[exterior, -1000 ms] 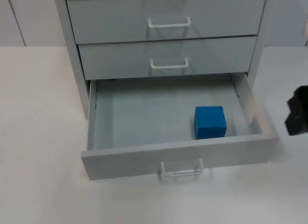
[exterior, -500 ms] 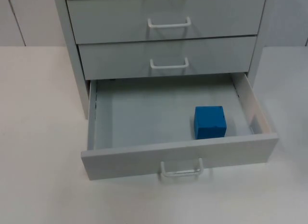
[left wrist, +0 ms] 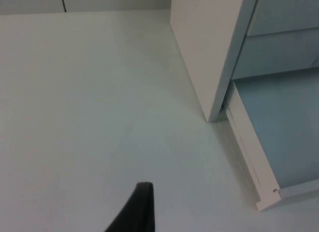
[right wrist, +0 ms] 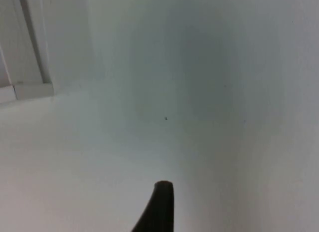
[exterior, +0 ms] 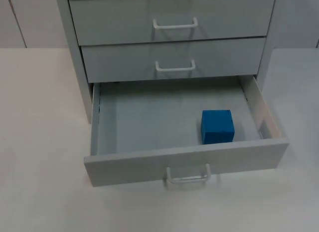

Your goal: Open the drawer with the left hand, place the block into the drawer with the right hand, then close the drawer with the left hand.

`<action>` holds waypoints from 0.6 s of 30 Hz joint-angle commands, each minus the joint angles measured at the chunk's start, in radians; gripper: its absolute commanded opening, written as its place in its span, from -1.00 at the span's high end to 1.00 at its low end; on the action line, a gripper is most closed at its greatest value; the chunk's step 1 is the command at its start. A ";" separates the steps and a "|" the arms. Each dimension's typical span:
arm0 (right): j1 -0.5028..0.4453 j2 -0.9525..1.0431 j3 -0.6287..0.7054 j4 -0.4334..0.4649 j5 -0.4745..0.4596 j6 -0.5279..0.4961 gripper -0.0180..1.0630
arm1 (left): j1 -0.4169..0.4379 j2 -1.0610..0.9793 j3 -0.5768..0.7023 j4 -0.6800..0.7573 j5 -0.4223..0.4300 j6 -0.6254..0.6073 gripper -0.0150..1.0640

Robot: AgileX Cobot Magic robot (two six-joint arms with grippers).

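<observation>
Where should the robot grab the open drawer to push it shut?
Probably by the white handle at the middle of the open drawer's front panel, coming from the front. It is a bar standing off the panel, leaving a gap for a finger. The blue block already lies inside.

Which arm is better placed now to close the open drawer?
Probably the left. Its tool hangs over the table beside the open drawer, and the block already lies inside. The right tool faces bare table.
</observation>
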 commanded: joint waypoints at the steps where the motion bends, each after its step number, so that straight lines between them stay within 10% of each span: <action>1: -0.006 -0.009 0.005 -0.006 0.000 -0.018 -0.48 | 0.003 -0.006 0.003 -0.032 0.001 0.018 -0.61; 5: -0.006 -0.009 0.005 -0.006 0.000 -0.018 -0.48 | 0.003 -0.006 0.003 -0.070 0.001 0.070 0.13; 7: -0.006 -0.009 0.005 -0.008 0.000 -0.021 -0.48 | 0.003 -0.006 0.003 -0.094 0.003 0.130 0.99; 18: -0.006 -0.009 0.005 -0.006 -0.016 -0.020 -0.48 | 0.003 0.005 -0.043 -0.412 0.126 0.408 0.98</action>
